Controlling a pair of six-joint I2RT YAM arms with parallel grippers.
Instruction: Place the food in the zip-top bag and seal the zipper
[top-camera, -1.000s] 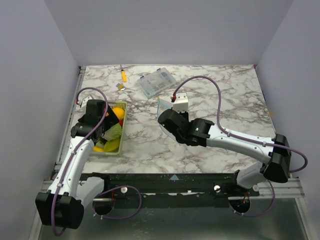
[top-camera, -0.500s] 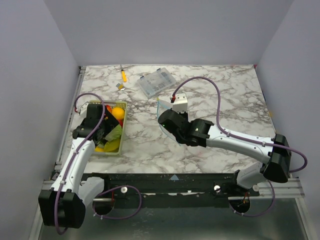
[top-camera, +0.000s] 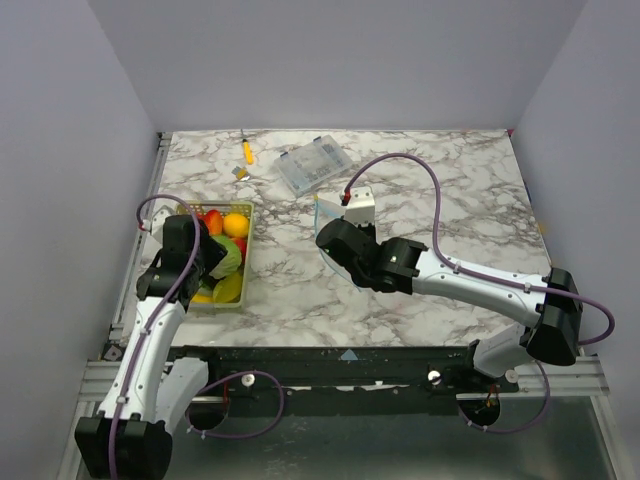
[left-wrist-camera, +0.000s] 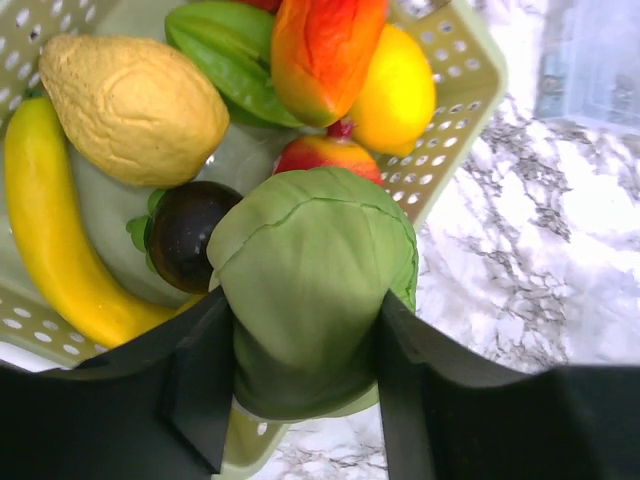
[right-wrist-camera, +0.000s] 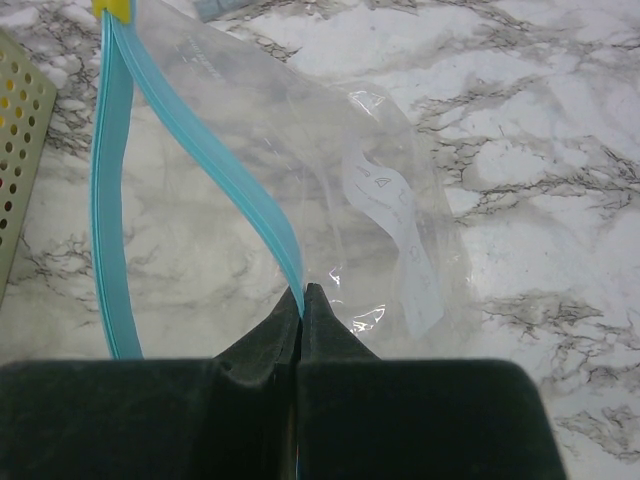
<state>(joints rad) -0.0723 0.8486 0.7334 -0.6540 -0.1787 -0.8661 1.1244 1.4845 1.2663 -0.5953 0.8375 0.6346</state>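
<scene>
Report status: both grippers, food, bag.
Left gripper shut on green vegetable, at basket. Right gripper shut on zipper of bag, mouth open. No obstacle seen between basket and bag.

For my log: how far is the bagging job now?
Done: nothing bagged; the zip-top bag looks empty. In hand: the right gripper pinches the zipper, holding the mouth open; the left gripper grips a green vegetable at the basket. Left: bag all the food, then seal.
</scene>
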